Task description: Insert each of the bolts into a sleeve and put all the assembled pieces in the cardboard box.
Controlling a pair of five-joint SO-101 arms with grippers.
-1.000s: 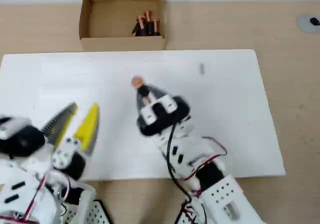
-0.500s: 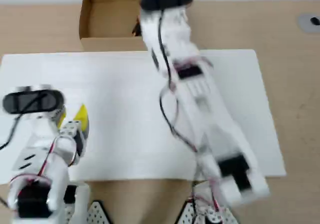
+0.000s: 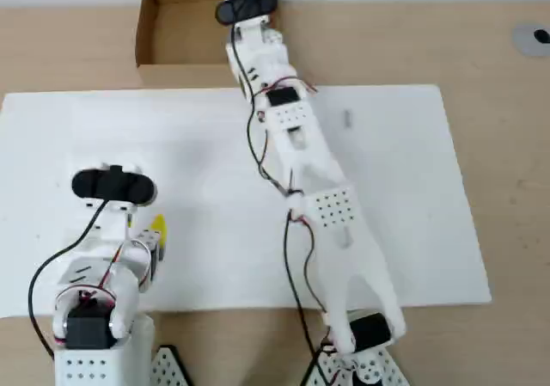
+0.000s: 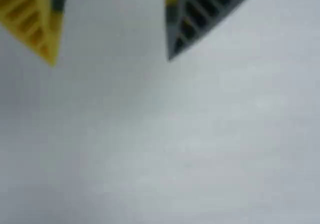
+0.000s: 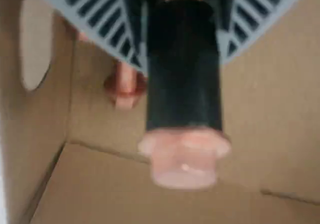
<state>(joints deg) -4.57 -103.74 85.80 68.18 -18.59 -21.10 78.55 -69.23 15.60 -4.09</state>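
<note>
Right gripper [image 5: 182, 29] swung forward over brown cardboard box [image 3: 189, 75], clamped on black sleeve [image 5: 183, 79] holding copper bolt [image 5: 184, 156]: rigid, smooth, light; grip mid-sleeve. Left gripper [image 4: 110, 54] parted.

High: overhead; left wrist: close above mat [image 4: 200, 144]; right wrist: inside cardboard box [image 5: 125, 194].

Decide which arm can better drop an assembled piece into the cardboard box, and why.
Right: the right end effector grips the assembled piece over the cardboard box; the left end effector hangs open above the white sheet.
</note>
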